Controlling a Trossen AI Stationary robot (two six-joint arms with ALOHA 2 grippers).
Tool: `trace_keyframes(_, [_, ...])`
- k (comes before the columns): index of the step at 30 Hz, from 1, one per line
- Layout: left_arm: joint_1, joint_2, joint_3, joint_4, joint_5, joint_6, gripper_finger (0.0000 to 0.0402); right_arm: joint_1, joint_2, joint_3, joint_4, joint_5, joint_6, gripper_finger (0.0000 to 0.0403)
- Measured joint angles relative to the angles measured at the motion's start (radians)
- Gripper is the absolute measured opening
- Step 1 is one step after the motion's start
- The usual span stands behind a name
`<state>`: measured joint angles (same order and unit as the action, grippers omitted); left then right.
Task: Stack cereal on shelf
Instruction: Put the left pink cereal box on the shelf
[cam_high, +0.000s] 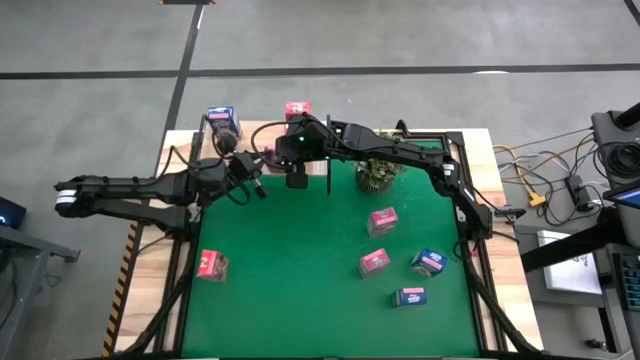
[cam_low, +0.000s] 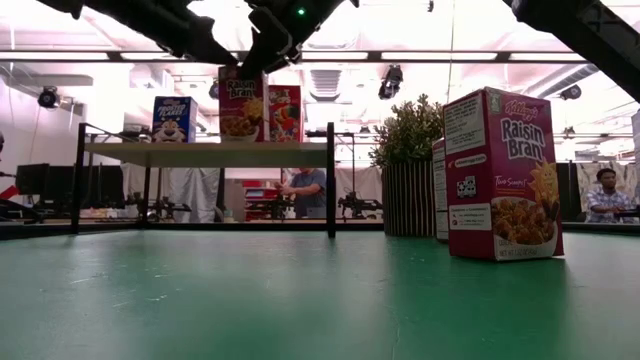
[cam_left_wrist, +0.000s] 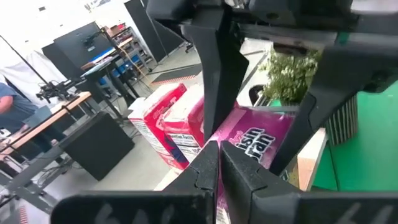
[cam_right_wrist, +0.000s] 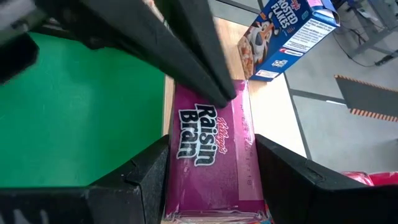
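The pale wood shelf (cam_low: 210, 154) stands at the table's far left (cam_high: 262, 128). On its board stand a blue cereal box (cam_low: 173, 118), a pink Raisin Bran box (cam_low: 243, 105) and another pink box (cam_low: 285, 112) behind it. My right gripper (cam_right_wrist: 214, 180) (cam_high: 285, 150) reaches down over the Raisin Bran box (cam_right_wrist: 208, 149) and is part open around it. My left gripper (cam_left_wrist: 217, 155) (cam_high: 255, 165) is shut, and its tips are over the same box's top. Several more cereal boxes, such as a pink box (cam_high: 382, 221) and a blue box (cam_high: 428, 262), lie on the green mat. My right gripper is around the Raisin Bran box at its upper end (cam_right_wrist: 186, 186), one finger (cam_right_wrist: 149, 177) on each narrow side, coming from above. The box is upright with its bottom on the shelf board. My left gripper's shut fingers (cam_right_wrist: 208, 81) lie across the box's top face (cam_right_wrist: 230, 118), slanting in from the table's left; whether they touch it I cannot tell.
A potted plant (cam_high: 378, 172) stands on the mat right of the shelf, close under my right arm. The shelf's black upright (cam_low: 331, 180) stands at its right end. A pink box (cam_high: 212, 265) lies on the mat's near left. People stand in the room beyond (cam_low: 305, 190).
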<state>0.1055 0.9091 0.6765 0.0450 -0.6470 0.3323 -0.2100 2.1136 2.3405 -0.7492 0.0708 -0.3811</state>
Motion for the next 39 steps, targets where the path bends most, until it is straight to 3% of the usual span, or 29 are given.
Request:
trace_keyframes(12, [0.005,0.027,0.0,0.006,-0.03,0.0,0.0,0.0,0.0,0.0,0.0,0.003,0.012,0.0206])
trace_keyframes(26, [0.006,0.034,0.0,0.006,-0.066,-0.001,0.0,0.0,-0.008,0.007,0.029,0.009,0.015,0.0258])
trace_keyframes(35, [0.006,0.031,-0.002,0.024,-0.07,-0.004,0.0,0.006,-0.089,0.008,-0.001,0.064,0.014,0.0241])
trace_keyframes(39, [0.006,0.03,-0.002,0.025,-0.07,-0.012,0.0,0.008,-0.146,0.009,-0.116,0.06,0.039,0.0224])
